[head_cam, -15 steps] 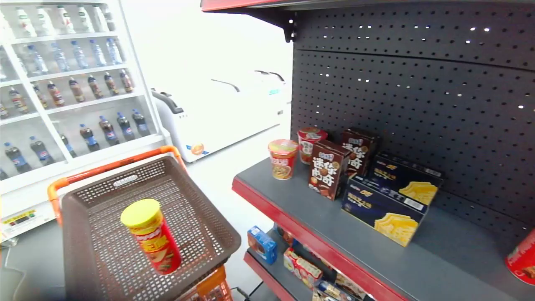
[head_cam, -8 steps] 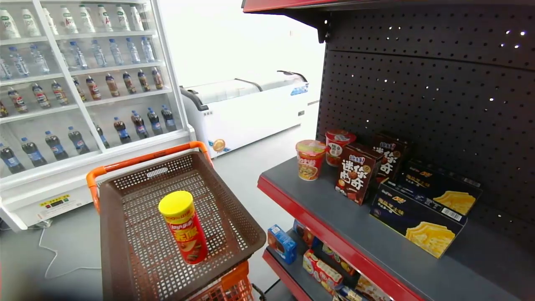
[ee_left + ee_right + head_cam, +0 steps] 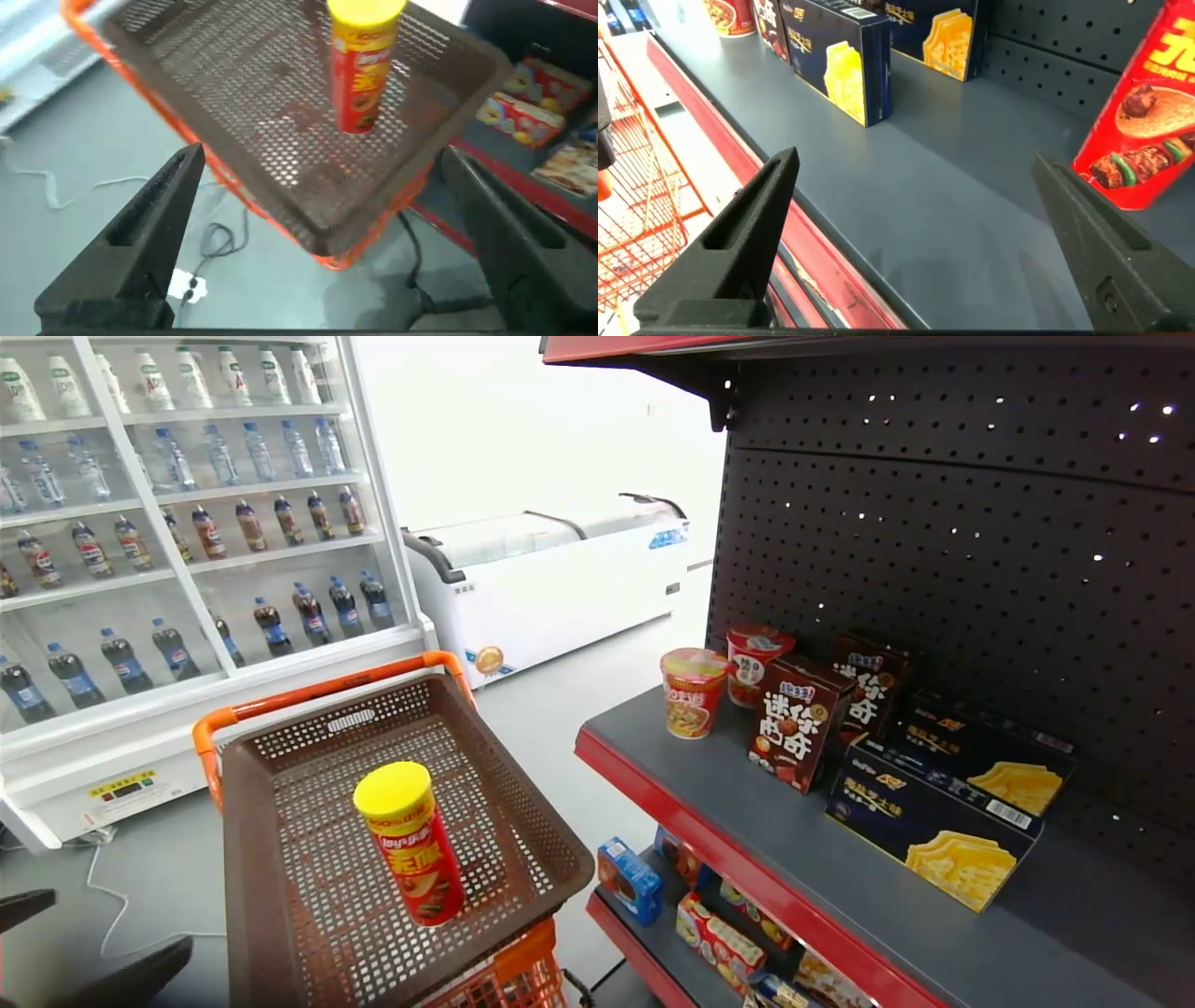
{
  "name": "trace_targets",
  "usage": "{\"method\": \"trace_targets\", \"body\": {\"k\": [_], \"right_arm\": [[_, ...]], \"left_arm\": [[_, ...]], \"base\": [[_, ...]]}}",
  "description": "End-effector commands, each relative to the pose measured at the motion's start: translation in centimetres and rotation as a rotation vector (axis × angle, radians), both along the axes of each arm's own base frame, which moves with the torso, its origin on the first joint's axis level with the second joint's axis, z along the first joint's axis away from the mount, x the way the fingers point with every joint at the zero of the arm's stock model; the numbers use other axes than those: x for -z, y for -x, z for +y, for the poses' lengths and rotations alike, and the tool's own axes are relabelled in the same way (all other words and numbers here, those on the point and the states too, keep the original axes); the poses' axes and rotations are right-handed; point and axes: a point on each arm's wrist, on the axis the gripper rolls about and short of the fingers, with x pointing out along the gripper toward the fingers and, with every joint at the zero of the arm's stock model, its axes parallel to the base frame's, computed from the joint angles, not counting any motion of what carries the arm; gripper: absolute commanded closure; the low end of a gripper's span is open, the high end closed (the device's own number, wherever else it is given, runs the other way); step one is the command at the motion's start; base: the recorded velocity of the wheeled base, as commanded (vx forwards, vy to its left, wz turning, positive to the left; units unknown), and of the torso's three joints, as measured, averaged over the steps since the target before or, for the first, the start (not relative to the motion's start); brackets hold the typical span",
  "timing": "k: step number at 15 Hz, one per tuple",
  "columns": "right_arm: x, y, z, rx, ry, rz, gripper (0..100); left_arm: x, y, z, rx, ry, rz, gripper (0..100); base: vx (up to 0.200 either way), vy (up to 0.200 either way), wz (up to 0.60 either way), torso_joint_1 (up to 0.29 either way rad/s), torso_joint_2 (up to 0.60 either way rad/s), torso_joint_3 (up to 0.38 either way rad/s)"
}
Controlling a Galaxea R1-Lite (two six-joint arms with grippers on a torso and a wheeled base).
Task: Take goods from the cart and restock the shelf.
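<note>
A red chips can with a yellow lid (image 3: pixel 408 840) stands upright in the brown mesh basket (image 3: pixel 280 859) of the orange-handled cart. My left gripper (image 3: pixel 117 924) hangs open beside the cart's near left, high over the floor. In the left wrist view the left gripper (image 3: pixel 320 159) is open and apart from the chips can (image 3: pixel 363 65), which stands farther off in the basket (image 3: pixel 234 112). My right gripper (image 3: pixel 915 163) is open above the grey shelf (image 3: pixel 952 187), with nothing in it. A second red can (image 3: pixel 1148 112) stands on that shelf.
On the grey shelf (image 3: pixel 709 803) stand cup noodles (image 3: pixel 691 691), brown boxes (image 3: pixel 794 728) and dark blue boxes (image 3: pixel 934 812). A lower shelf holds packets (image 3: pixel 709 943). A bottle cooler (image 3: pixel 187 523) and a chest freezer (image 3: pixel 551 569) stand behind the cart. A cable (image 3: pixel 121 915) lies on the floor.
The head camera swung left between the first two frames, then held still. Since half a second ago my left gripper's fingers have come into the head view at the bottom left.
</note>
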Motion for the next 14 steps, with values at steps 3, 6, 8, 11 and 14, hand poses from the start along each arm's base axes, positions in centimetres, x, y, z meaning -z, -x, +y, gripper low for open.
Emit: {"method": "trace_targets", "body": {"k": [3, 6, 8, 11, 14], "right_arm": [[0.0, 0.0, 0.0, 0.0, 0.0, 0.001, 0], [0.0, 0.0, 0.0, 0.0, 0.0, 0.001, 0], [0.0, 0.0, 0.0, 0.0, 0.0, 0.001, 0], [0.0, 0.0, 0.0, 0.0, 0.0, 0.001, 0], [0.0, 0.0, 0.0, 0.0, 0.0, 0.001, 0]], "left_arm": [[4.3, -9.3, 1.9, 0.117, 0.123, 0.181, 0], [7.2, -11.8, 2.2, 0.179, 0.068, 0.181, 0], [8.7, -12.5, 1.8, 0.275, 0.043, 0.195, 0], [10.1, -14.3, 1.7, 0.322, 0.035, 0.194, 0], [11.1, -16.4, 2.0, 0.324, 0.031, 0.185, 0]], "base": [[0.0, 0.0, 0.0, 0.0, 0.0, 0.0], [0.0, 0.0, 0.0, 0.0, 0.0, 0.0], [0.0, 0.0, 0.0, 0.0, 0.0, 0.0], [0.0, 0.0, 0.0, 0.0, 0.0, 0.0], [0.0, 0.0, 0.0, 0.0, 0.0, 0.0]]}}
